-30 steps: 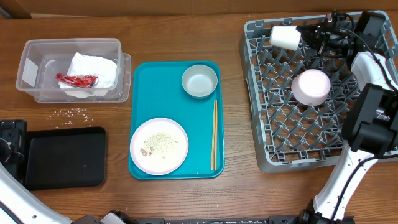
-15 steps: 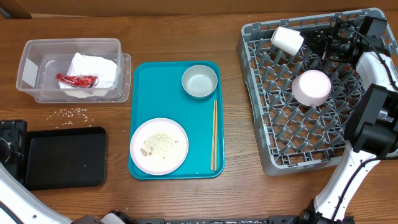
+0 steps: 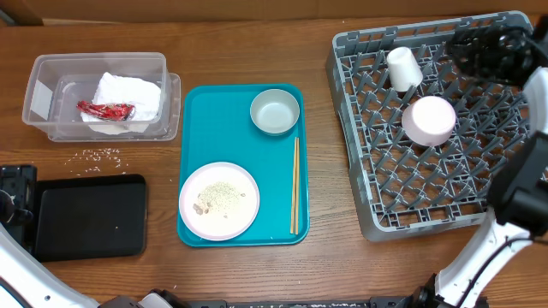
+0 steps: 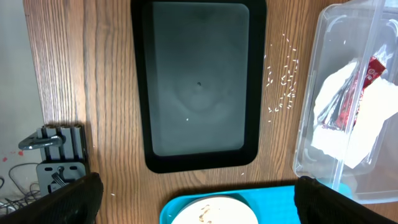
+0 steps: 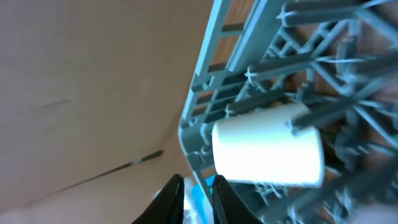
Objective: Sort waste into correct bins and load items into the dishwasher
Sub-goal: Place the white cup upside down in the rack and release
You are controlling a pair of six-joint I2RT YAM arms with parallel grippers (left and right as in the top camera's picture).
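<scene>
Right end effector: the two tips sit close, with just a sliver between them and nothing gripped. It's smeared enough that I can't tell if it's properly closed or cracked apart. In the overhead view it hangs over the rack near its 1 o'clock corner. The cream cup is apart from it, at roughly its 9 o'clock, resting tilted among the pegs. The pinkish bowl sits mouth-down at the cup's 5 o'clock.

Left end effector: fingers spread wide, empty, hovering by the black tray.

Here's what I reckon the next move turns on. What's left to load is on the teal tray: the grey-green bowl, the plate with food scraps on it, and the chopsticks. From the right end effector the bowl lies well off at about 8 o'clock, past the rack's left wall. The chopsticks' long axis runs 12 to 6 along the tray's right edge, so I'd want the grip closing across them, 9 to 3.

The right arm looks nearer the bowl and chopsticks. The left is nearer the plate and the loose rice on the worktop, which sits between the clear tub and the black tray. The napkin and red wrapper are already in the tub.
</scene>
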